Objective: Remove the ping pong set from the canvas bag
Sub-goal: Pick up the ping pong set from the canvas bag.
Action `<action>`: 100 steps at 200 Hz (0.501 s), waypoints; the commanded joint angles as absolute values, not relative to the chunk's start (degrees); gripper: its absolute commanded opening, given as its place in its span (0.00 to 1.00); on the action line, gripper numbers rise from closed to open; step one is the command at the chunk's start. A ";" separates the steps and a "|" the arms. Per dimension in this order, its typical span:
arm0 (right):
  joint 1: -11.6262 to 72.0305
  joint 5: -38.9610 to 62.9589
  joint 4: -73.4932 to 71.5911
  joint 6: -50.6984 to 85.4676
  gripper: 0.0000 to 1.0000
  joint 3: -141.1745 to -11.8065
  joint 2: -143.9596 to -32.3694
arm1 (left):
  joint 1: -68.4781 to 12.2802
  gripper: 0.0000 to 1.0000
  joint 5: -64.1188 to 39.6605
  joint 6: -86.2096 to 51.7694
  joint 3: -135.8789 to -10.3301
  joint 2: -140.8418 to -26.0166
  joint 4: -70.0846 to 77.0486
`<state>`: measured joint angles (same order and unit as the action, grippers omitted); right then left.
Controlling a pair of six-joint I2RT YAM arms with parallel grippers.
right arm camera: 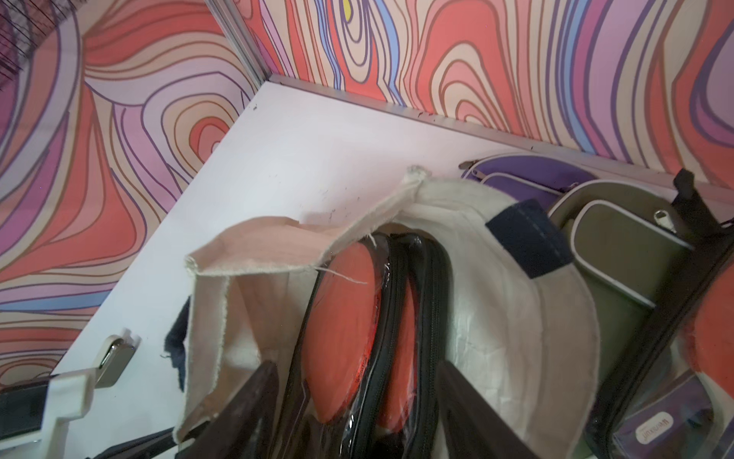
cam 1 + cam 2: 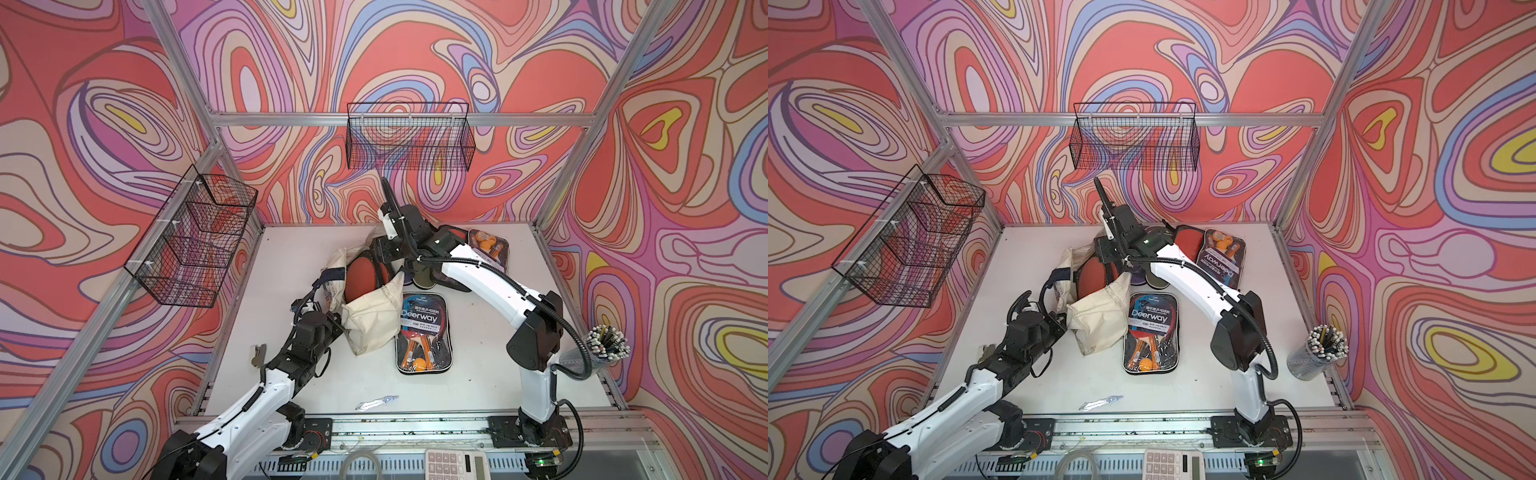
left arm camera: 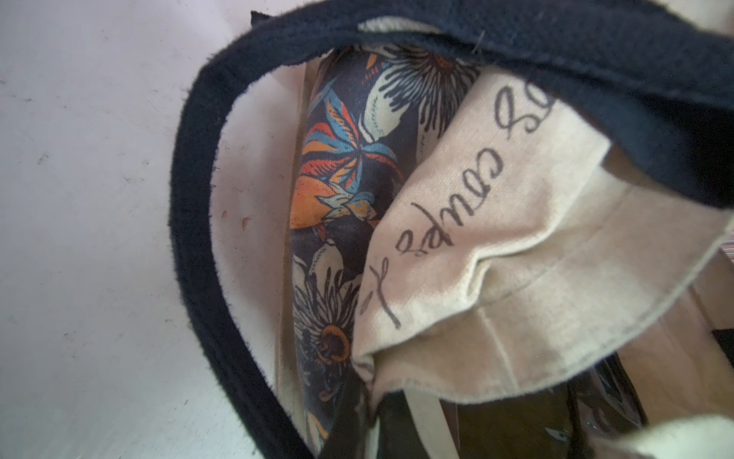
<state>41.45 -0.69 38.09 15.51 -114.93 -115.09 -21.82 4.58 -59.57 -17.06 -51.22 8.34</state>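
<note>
Bench (image 2: 478, 353) centre: canvas bag (image 2: 370, 322), on side; left gripper (image 2: 338, 323) pressed together, seemingly pinching bag cloth (anchor); right gripper (image 1: 356, 363) spread astride ping pong set (image 1: 337, 310) in mouth, poised to draw.

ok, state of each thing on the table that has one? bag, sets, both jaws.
cream canvas bag with navy straps: slumped, mouth open.
two red ping pong sets in clear zip cases: still in the bag mouth.
Deerway ping pong set: out, flat beside the bag.
second Deerway set: out, flat at the back.
left gripper: jaws shut at the bag's edge.
right gripper: jaws open, straddling the sets in the bag.
</note>
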 commanded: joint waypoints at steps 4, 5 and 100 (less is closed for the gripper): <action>41.74 1.14 38.59 15.11 0.66 -114.64 -118.27 | -21.99 0.00 7.29 -58.34 -18.01 -50.63 4.86; 41.75 1.23 38.63 15.07 0.66 -114.71 -118.37 | -21.98 0.00 7.29 -58.35 -18.06 -50.58 4.85; 41.74 4.44 37.55 15.38 0.66 -118.02 -127.16 | -22.01 0.00 7.81 -58.61 -17.42 -48.90 4.35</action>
